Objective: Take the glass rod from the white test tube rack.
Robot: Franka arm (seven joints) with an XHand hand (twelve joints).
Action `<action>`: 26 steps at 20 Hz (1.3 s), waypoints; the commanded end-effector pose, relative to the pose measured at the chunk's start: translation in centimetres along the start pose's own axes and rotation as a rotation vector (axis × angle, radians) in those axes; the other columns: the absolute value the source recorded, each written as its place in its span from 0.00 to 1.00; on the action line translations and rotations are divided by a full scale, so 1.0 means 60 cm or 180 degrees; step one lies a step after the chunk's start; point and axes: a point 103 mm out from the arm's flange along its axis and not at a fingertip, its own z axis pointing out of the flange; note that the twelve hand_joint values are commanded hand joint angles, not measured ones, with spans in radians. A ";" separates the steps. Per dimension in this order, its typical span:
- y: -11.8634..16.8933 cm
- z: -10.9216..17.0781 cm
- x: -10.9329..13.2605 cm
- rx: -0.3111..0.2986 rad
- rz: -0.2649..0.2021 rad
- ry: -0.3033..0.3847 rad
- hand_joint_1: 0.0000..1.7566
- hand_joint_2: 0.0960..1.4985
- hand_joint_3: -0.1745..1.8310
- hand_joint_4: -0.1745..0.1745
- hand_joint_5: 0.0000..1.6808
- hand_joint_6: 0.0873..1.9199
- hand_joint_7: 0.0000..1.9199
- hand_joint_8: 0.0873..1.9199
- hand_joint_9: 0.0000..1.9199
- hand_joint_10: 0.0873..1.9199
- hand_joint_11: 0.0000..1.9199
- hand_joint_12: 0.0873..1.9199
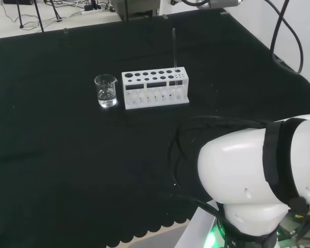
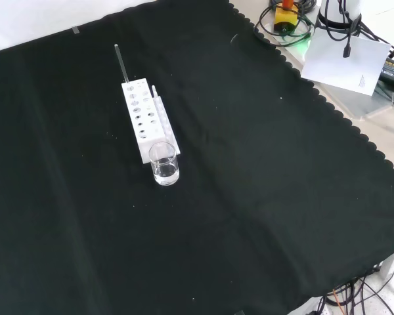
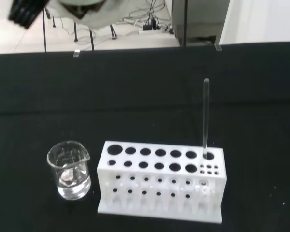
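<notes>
Glass rod (image 1: pixel 173 49) stands upright in the white test tube rack (image 1: pixel 155 89), in an end hole at the rack's right end in the head view. In the front view that same end is the far one, toward the cloth's top edge, and the rod (image 2: pixel 120 60) leans slightly off vertical there only through the camera's angle. Its long axis is vertical, so you'll want to come at the bare upper length from the side and then lift straight up along that axis to clear the hole.

A clear beaker (image 1: pixel 106 91) sits on the cloth just beside the rack's opposite end, well away from the rod, so it shouldn't get in your way.

The hand: the wrist view looks down at the rack (image 3: pixel 160 181) and rod (image 3: pixel 205 116) from a distance, and a blurred white and black part at that picture's upper corner (image 3: pixel 48 7) is likely the hand, but I can't tell how its fingers are set. Nothing appears held. Judging by that view, the hand is well apart from the rod, above and in front of the rack's long side.

Approach not yet made; rod untouched in its hole.
</notes>
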 end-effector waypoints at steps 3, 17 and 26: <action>0.069 0.025 -0.036 0.0096 0.0070 0.0024 0.47 0.43 0.45 0.00 0.03 0.00 0.00 0.17 0.00 0.27 0.00 0.46; 0.216 0.074 -0.098 0.0188 0.0154 0.0053 0.45 0.44 0.45 0.00 0.04 0.00 0.00 0.23 0.00 0.35 0.00 0.60; 0.309 0.117 -0.116 0.0262 0.0115 -0.0205 0.44 0.44 0.45 0.00 0.06 0.00 0.00 0.31 0.01 0.43 0.00 0.66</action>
